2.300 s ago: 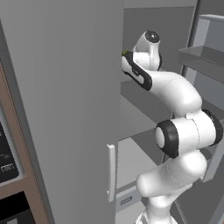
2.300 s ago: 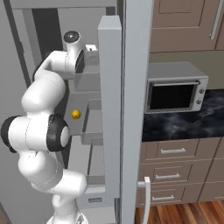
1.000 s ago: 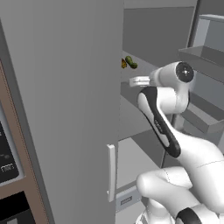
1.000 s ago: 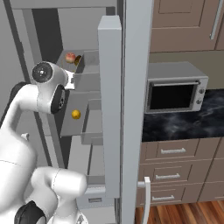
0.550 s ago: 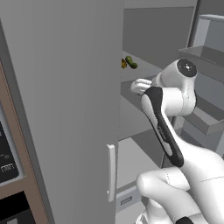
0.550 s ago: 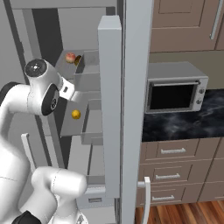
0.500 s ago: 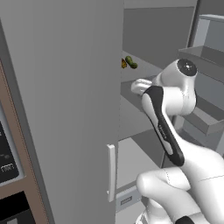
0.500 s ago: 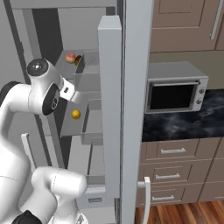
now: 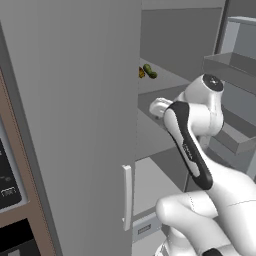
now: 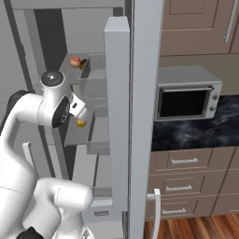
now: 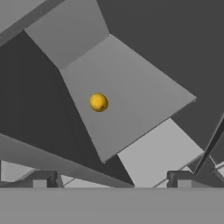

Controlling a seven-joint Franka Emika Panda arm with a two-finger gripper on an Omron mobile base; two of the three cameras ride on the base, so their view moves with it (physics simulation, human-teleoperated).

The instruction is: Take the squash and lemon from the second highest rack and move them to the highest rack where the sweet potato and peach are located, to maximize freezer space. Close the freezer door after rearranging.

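Inside the open grey freezer cabinet, the lemon (image 11: pixel 98 102) lies alone on the second highest rack (image 11: pixel 131 100), well ahead of the gripper (image 11: pixel 113 179), whose two dark fingertips (image 11: pixel 43 179) stand far apart at the bottom of the hand view with nothing between them: the jaws are spread wide and empty. From the right base view the same lemon (image 10: pixel 80 123) sits on its grey shelf (image 10: pixel 77 133) just below and beside the white hand (image 10: pixel 77 107), close to it but not touching.

One shelf up, on the highest rack (image 10: pixel 74 70), the pinkish peach (image 10: pixel 74 61) rests just beside a darker brownish lump, the sweet potato (image 10: pixel 83 64); the two look near enough to touch, though that cannot be settled. In the left base view the dark green squash (image 9: pixel 149 71) lies on the upper shelf (image 9: pixel 165 80), with a small orange-brown thing just left of it at the edge of the closed grey door; which item that is cannot be told.

The freezer door (image 10: pixel 119 112) stands swung open, edge-on to the right base camera, with grey tray bins (image 9: pixel 231 62) on its inner face. To its right a silver microwave oven (image 10: pixel 189 93) sits on a dark marbled counter (image 10: pixel 196 128) above brown drawers (image 10: pixel 184 161).

No brand, label or legible writing shows on any of these; the faint marks on the black panel (image 9: pixel 7 177) at the left edge of the left base view are too small to read.
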